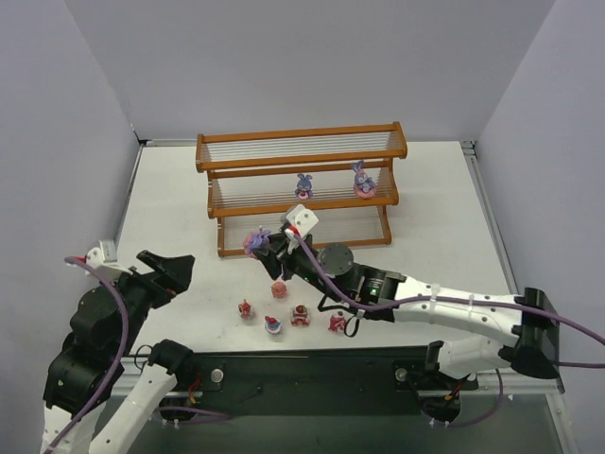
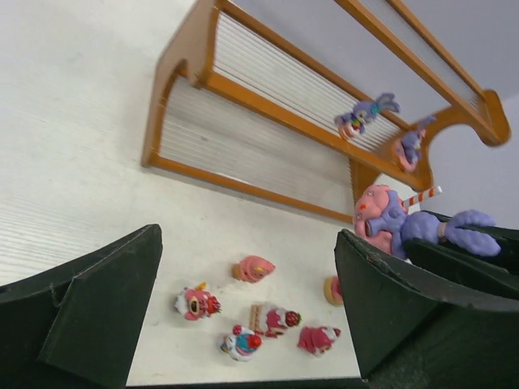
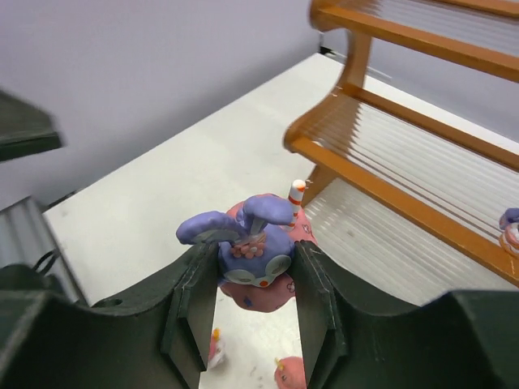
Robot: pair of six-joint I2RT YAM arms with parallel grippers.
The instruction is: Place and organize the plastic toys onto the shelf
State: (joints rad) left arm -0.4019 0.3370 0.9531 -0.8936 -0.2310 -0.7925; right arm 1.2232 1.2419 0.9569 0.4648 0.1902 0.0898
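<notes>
The shelf (image 1: 202, 151) stands at the back of the table, its orange frame holding tiers of pale rods. Two purple bunnies (image 1: 303, 185) (image 1: 363, 180) sit on its middle tier. My right gripper (image 1: 265, 244) hovers in front of the shelf's lower left end, shut on a third purple bunny (image 3: 255, 243) with a pink base. Several small pink and red toys (image 1: 279, 288) (image 1: 301, 315) lie loose on the table just below it. My left gripper (image 1: 175, 270) is open at the left, with the loose toys (image 2: 274, 318) seen between its fingers and nothing held.
Grey walls close in the table on the left, back and right. The right arm (image 1: 444, 307) stretches across the near right part of the table. A dark base plate (image 1: 312, 374) runs along the near edge.
</notes>
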